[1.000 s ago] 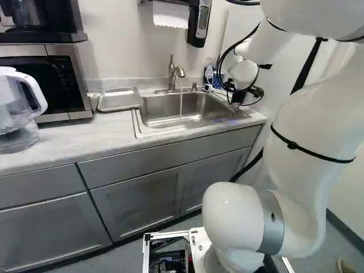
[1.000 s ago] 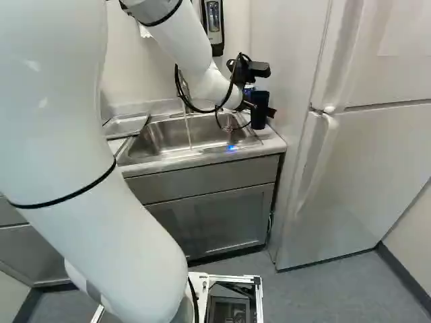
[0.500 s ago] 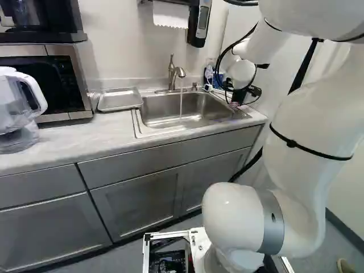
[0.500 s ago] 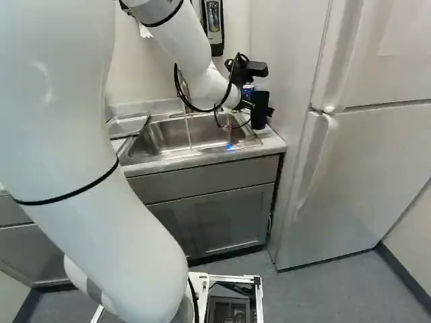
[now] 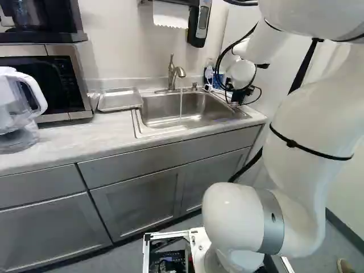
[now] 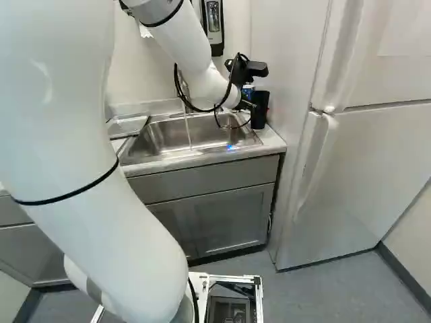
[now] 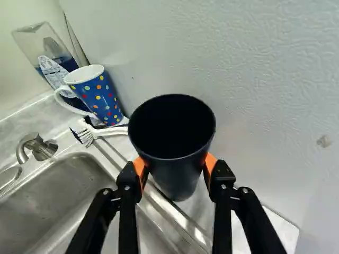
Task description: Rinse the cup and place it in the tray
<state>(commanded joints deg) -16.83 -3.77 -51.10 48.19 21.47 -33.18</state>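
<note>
Cup (image 7: 177, 177), black, upright, mouth up, by the sink corner next to the white side panel (image 7: 249, 95); looks like its base is on the counter. Jaws are in around it: one orange pad (image 7: 211, 164) on each side, just under the rim, so I'd call it held. Can't tell how firm. Grip is high on a tapered wall that narrows downward, so the cup could slip out below; check that pad contact is even before trusting it, but don't squeeze hard, the wall may flex. Step in hand, as I read it: finish the grasp and pick up. Lift straight up first, no sideways move until the base clears the raised sink rim (image 7: 167, 209). Stay off the panel behind the cup; can't tell if they touch. Brush (image 7: 108, 131) and dotted mug (image 7: 100, 100) sit just beside, so don't swing that way low. Then carry over the basin (image 7: 55, 198) to the faucet (image 5: 178, 71). Water's running, thin stream (image 5: 181, 105): bring the mouth under it, keep the wrist out of it, tip to drain inside the basin. Tray (image 5: 120, 100) is past the sink's other side, for later; rinse hasn't been started.
</note>
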